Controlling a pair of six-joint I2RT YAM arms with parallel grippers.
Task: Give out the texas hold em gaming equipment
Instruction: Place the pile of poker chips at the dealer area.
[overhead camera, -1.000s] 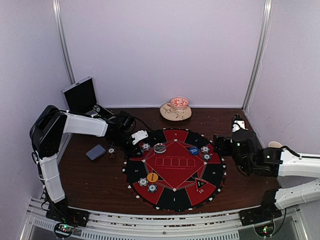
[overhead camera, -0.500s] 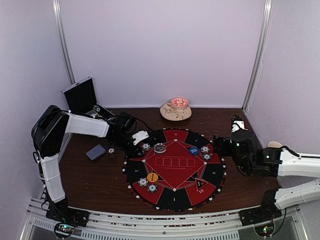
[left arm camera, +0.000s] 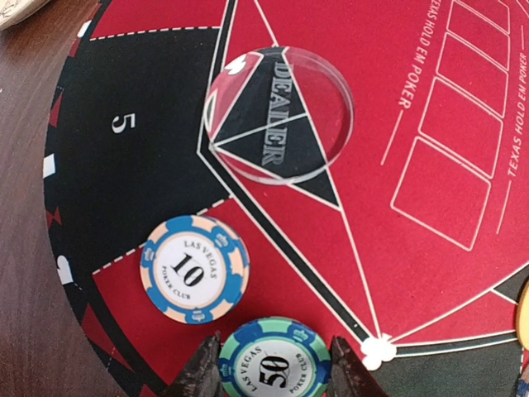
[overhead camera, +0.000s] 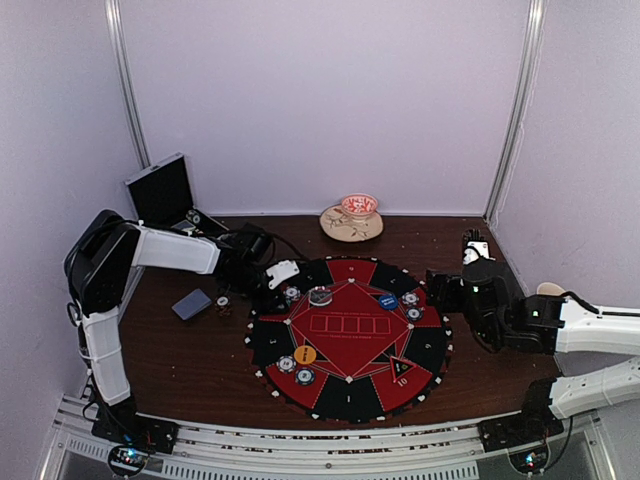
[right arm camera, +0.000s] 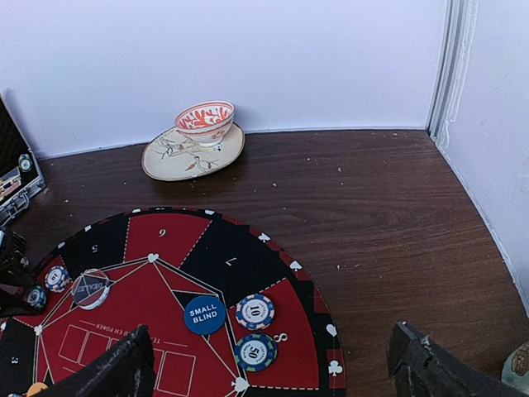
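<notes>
Dark wooden table (overhead camera: 180, 370) inside a pale lilac booth, carrying a round red-and-black mat (overhead camera: 350, 400) divided into numbered player seats. Nearest the arms, two chips (overhead camera: 287, 364) and an orange disc (overhead camera: 305, 354) sit together at one seat, apparently a share already dealt out. Further in on the right, the right gripper (right arm camera: 273, 368) hovers just off the mat's edge, its fingers spread wide and grasping nothing. Below it lie a blue disc (right arm camera: 204, 314) reading "small blind" and another pair of chips (right arm camera: 254, 312). Opposite, the left gripper (left arm camera: 275, 351) is clamped on the rim of a green chip (left arm camera: 273, 368) marked fifty, just beside a blue chip (left arm camera: 194, 269) marked ten at seat four. It looks about to give this seat the same pair, though whether the green chip rests on the mat or hangs above it cannot be told. A clear dealer button (left arm camera: 277, 114) lies a little beyond. Grey-blue cards (overhead camera: 191, 304) wait on bare wood left of the mat, not yet dealt. At the back stand an open black case (overhead camera: 162, 192) and a patterned bowl (overhead camera: 359, 205) on a saucer (overhead camera: 340, 228).
</notes>
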